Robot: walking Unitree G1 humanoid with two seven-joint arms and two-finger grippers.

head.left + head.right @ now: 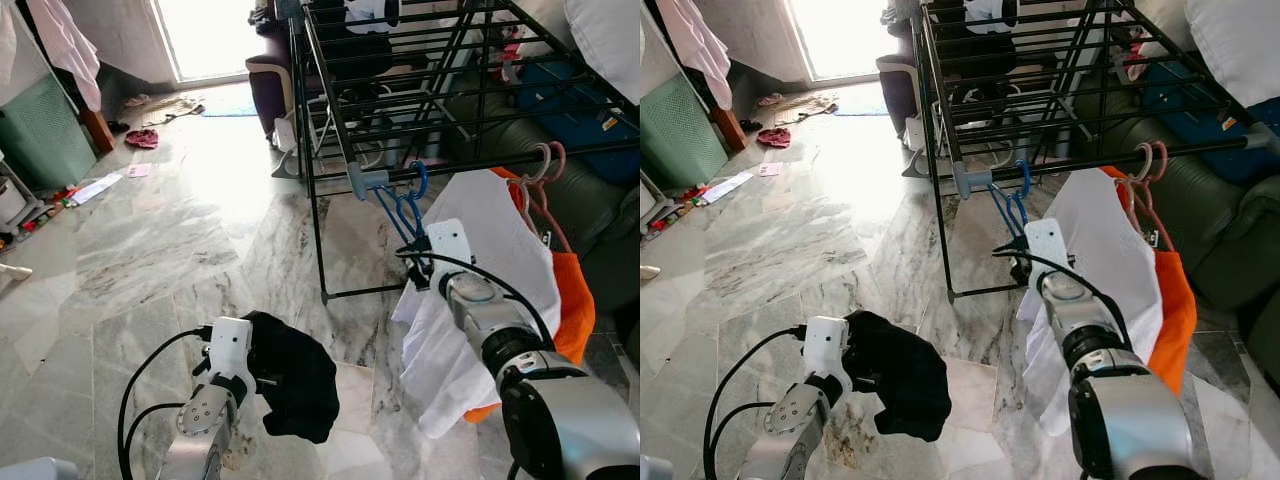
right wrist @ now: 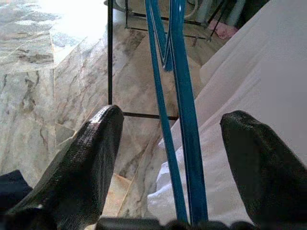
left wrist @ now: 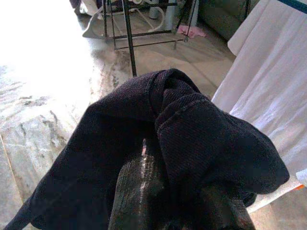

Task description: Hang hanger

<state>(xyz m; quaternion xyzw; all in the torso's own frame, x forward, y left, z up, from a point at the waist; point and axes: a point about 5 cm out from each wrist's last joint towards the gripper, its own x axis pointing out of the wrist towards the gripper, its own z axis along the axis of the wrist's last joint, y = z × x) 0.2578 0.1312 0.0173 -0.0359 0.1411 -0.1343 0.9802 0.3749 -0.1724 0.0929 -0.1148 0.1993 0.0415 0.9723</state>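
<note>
Right wrist view shows the right gripper [image 2: 168,158] with its jaws spread wide, the blue hanger [image 2: 180,96] running down between the two black fingers [image 2: 91,158] without either one pressing on it. The hanger's hook sits over the front rail of the black drying rack [image 1: 330,150], just beside a white garment [image 1: 480,290] that hangs from pink hangers [image 1: 545,165] with an orange cloth [image 1: 575,300] behind it. Lower down, the left gripper [image 3: 177,191] has its jaws closed on a bunched black garment [image 1: 290,375], held above the marble floor [image 1: 170,250]. Scattered clothes [image 1: 142,138] lie on the floor far off near a bright doorway.
</note>
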